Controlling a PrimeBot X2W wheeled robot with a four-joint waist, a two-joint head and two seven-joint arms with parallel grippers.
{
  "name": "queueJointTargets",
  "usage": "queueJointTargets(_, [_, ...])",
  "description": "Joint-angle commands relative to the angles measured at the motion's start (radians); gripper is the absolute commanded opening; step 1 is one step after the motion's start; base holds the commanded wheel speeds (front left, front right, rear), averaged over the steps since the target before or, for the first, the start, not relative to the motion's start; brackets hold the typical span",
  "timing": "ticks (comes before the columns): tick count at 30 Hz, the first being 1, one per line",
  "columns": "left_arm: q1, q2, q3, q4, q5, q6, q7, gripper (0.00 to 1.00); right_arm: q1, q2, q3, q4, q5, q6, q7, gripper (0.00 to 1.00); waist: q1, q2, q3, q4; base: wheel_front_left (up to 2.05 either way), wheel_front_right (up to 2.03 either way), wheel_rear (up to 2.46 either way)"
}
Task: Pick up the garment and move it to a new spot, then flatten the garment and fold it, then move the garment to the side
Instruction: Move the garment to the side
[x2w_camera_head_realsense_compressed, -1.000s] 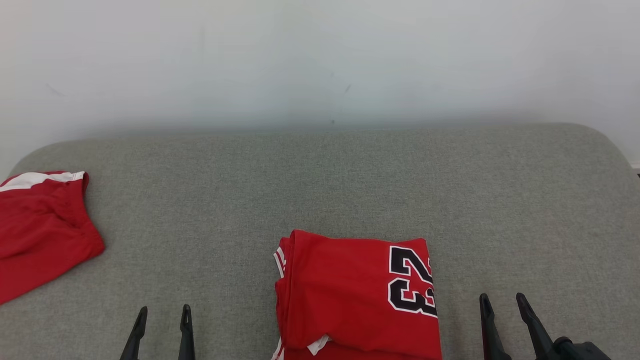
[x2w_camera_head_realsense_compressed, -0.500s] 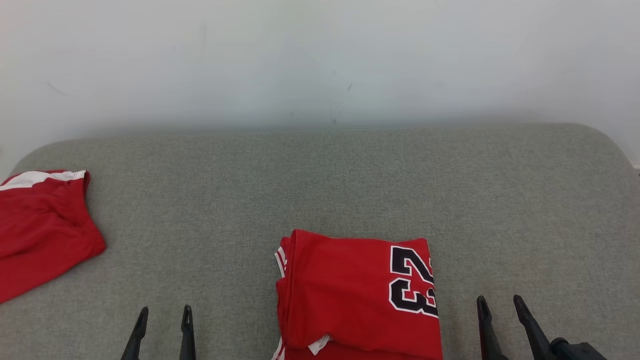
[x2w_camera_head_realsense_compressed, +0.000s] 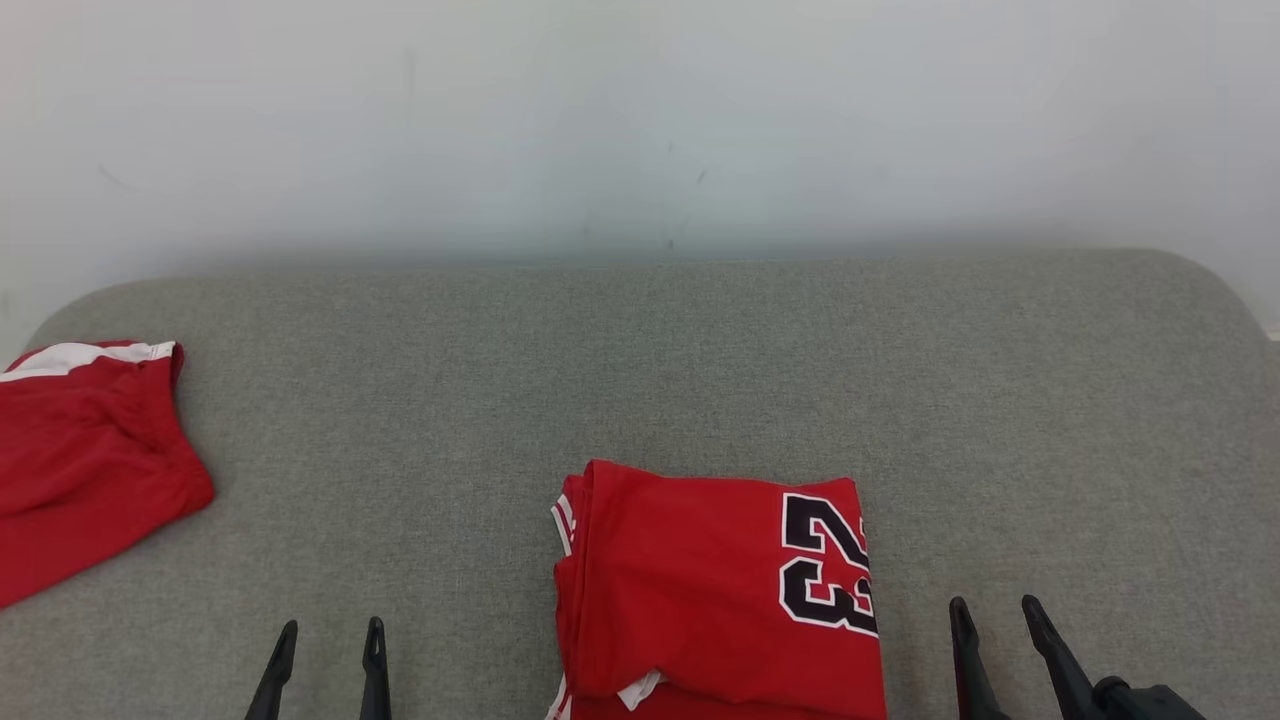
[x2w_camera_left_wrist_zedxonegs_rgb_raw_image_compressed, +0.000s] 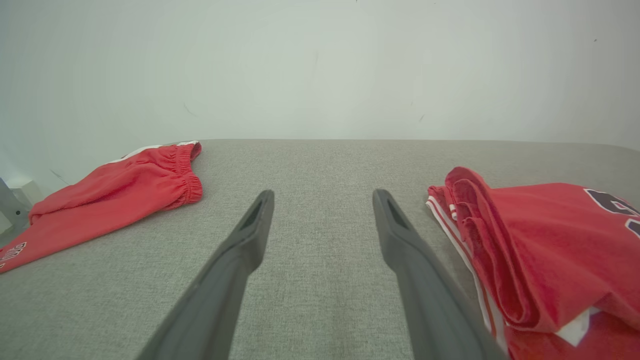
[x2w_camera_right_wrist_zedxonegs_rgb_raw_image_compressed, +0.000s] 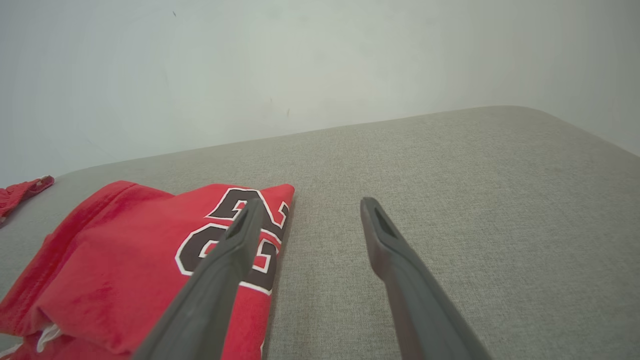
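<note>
At the near middle of the table (x2w_camera_head_realsense_compressed: 640, 380), the folded red garment (x2w_camera_head_realsense_compressed: 700, 590), lying neat with the 23 up. Just to its right, the right pincer (x2w_camera_head_realsense_compressed: 990, 605), open, holding nothing, hardly moved since a second ago. Further off on the left, the left pincer (x2w_camera_head_realsense_compressed: 328, 628), open and empty too. Looks done with folding; only the move to the side left. Far left, red shorts (x2w_camera_head_realsense_compressed: 80, 460).

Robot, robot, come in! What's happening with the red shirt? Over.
Left claw open, empty. Right claw open, empty. Folded red jersey with black 23 lies between them on grey fabric cushion. Red white-striped shorts far left, apart.
</note>
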Motion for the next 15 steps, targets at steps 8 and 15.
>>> queueJointTargets(8, [0.004, 0.0, 0.002, 0.004, 0.01, -0.004, -0.003, 1.0, -0.043, -0.001, 0.034, 0.055, 0.01, -0.002, -0.004, 1.0, 0.0001, 0.0, -0.004, 0.007, 0.0, 0.0, 0.0])
queueJointTargets(15, [-0.011, 0.0, -0.015, 0.01, 0.007, -0.004, -0.003, 1.0, -0.187, -0.018, 0.078, 0.17, 0.014, -0.002, -0.004, 1.0, 0.0001, 0.0, 0.005, 0.02, 0.0, 0.0, 0.0])
